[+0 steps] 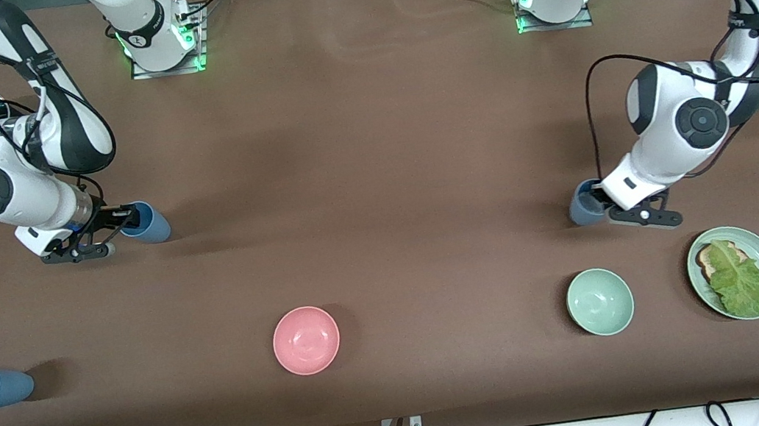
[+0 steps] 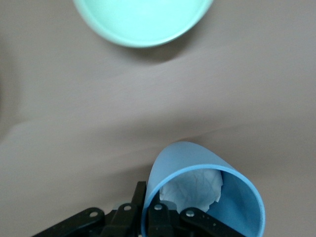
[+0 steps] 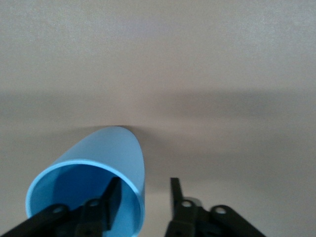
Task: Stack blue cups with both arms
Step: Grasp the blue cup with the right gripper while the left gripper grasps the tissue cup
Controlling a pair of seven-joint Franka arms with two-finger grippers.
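A: Pale green bowl [image 1: 306, 340] nearest. Left gripper [image 1: 599, 203] clenched on grey-blue cup [image 1: 581, 208] rim, left arm's end.
B: Right gripper [image 1: 122, 219] straddles sky-blue cup [image 1: 155, 228] wall, unclamped. Rim pinch could slip, tipping it.

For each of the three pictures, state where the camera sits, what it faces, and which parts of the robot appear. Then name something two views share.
Front view: high across the table, facing both arm bases; shows both arms and the pink bowl.
Left wrist view: on the left arm's wrist, looking down at the left end effector shut on a blue cup's rim.
Right wrist view: on the right wrist, looking past the right end effector astride another blue cup's wall.
Shared: the pale green bowl appears in front and left wrist views.
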